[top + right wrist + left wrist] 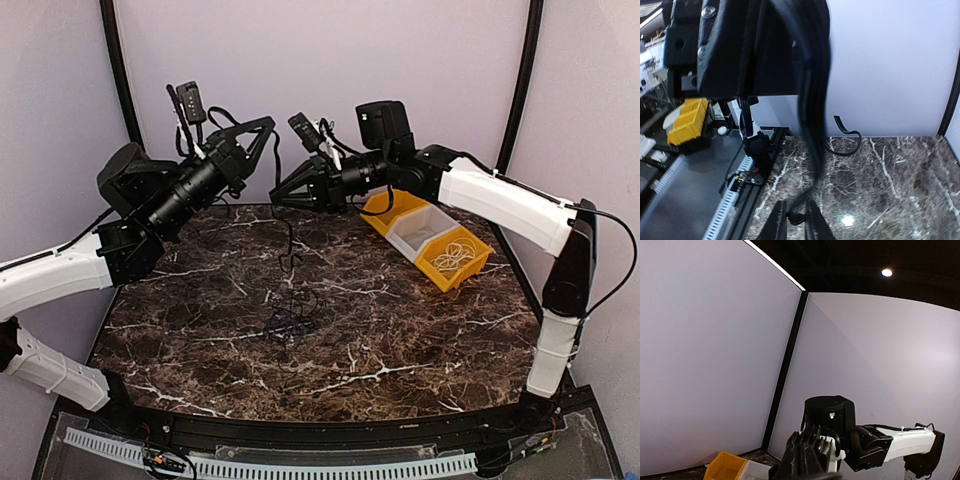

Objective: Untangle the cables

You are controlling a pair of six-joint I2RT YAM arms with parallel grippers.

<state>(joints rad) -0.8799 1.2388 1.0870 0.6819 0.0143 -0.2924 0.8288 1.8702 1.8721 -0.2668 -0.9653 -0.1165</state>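
A black cable (291, 240) hangs from my two raised grippers down to a small clump of black cables (287, 325) on the marble table (420, 340). My left gripper (272, 125) is held high at the back, jaws together on the cable's upper end. My right gripper (278, 196) is just below it, closing on the same cable. In the right wrist view the cable (812, 150) runs up from between my fingertips (796, 220) to the left gripper's body. A white cable (455, 256) lies coiled in a yellow bin (478, 262). The left wrist view shows none of the cables.
A row of bins, yellow and clear (420, 232), stands at the back right. The left wrist view shows the wall, the right arm's wrist (830, 415) and a yellow bin (727, 465). A loose curled black cable end (847, 137) shows over the table.
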